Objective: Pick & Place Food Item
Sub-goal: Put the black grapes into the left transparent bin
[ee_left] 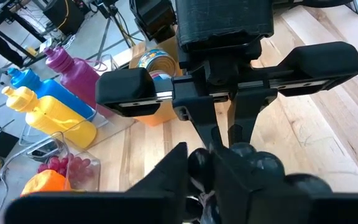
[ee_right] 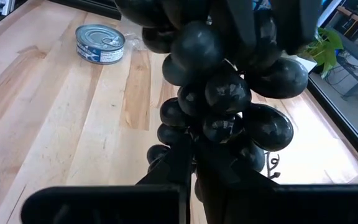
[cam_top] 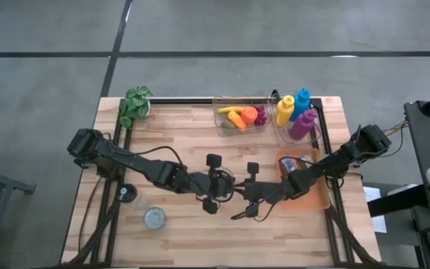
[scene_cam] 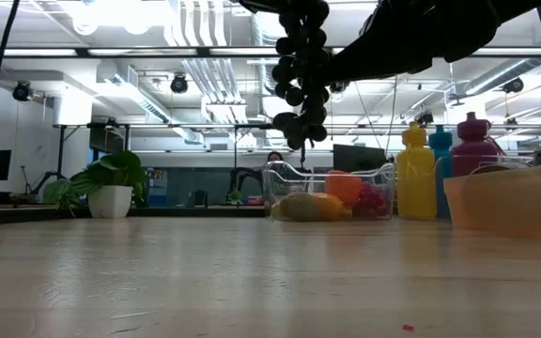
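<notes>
A bunch of black grapes (scene_cam: 301,84) hangs in the air over the middle of the table, between my two grippers. My left gripper (cam_top: 225,191) comes from the table's left and has the top of the bunch (ee_left: 247,158) between its fingers. My right gripper (cam_top: 239,197) comes from the table's right and is shut on the bunch (ee_right: 229,106) lower down. In the low view the bunch is well clear of the tabletop. My left gripper has the topmost grapes (ee_left: 201,165) between its two fingers, which stand a little apart. It comes slanting down from the table's left, and the bunch hangs below it. My right gripper is shut among the grapes (ee_right: 207,127) partway down the bunch, coming slanting from the table's right. The grapes hide whether it has a stem or a grape. The bunch hangs upright, lifted clear.
A clear bin of fruit (cam_top: 241,116) and a bin of coloured bottles (cam_top: 297,112) stand at the far edge. An orange tray (cam_top: 313,196) lies at the right, a tin can (cam_top: 154,217) at the near left, and a potted plant (cam_top: 135,104) at the far left.
</notes>
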You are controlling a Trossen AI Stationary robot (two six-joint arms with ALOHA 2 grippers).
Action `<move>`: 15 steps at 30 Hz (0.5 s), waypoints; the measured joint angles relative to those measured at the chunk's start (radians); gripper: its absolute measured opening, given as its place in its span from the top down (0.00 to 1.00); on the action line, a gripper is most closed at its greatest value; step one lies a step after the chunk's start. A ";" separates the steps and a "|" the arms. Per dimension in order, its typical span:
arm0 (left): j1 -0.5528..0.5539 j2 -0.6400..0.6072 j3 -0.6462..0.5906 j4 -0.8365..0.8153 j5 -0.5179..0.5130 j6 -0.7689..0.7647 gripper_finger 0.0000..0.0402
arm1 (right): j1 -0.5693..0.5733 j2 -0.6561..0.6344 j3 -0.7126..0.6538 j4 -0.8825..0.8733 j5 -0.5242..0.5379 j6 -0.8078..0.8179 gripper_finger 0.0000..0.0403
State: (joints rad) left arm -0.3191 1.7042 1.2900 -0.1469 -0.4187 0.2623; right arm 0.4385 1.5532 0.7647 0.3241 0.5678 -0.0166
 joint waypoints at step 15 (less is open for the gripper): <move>0.000 -0.045 0.000 -0.037 -0.005 -0.008 0.57 | 0.000 -0.002 0.000 -0.007 0.001 -0.003 0.98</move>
State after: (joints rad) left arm -0.3195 1.6595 1.2900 -0.1836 -0.4232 0.2541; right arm 0.4385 1.5513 0.7647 0.3170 0.5686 -0.0193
